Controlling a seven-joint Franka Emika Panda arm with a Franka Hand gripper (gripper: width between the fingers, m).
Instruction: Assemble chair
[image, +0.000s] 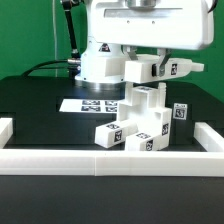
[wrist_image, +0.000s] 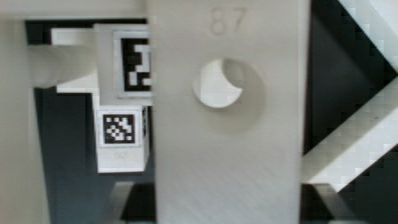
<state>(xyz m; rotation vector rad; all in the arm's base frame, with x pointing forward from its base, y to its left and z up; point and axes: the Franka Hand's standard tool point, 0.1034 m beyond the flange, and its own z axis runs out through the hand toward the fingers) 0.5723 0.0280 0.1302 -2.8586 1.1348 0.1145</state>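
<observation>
The white arm (image: 105, 55) rises at the back edge of the black worktop (image: 35, 100) and reaches forward. Its hand hangs down over the half-built chair (image: 140, 125), which stands just behind the white front rail, toward the exterior view's right. The gripper (image: 158, 60) is clamped on 1 white tagged slab (image: 172, 69), held level just above the chair's tallest post.

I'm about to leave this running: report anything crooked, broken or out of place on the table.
Nothing looks broken or spilled. The chair parts stand as one stepped cluster; the front blocks sit parallel. The slab at the hand shows no damage.
</observation>
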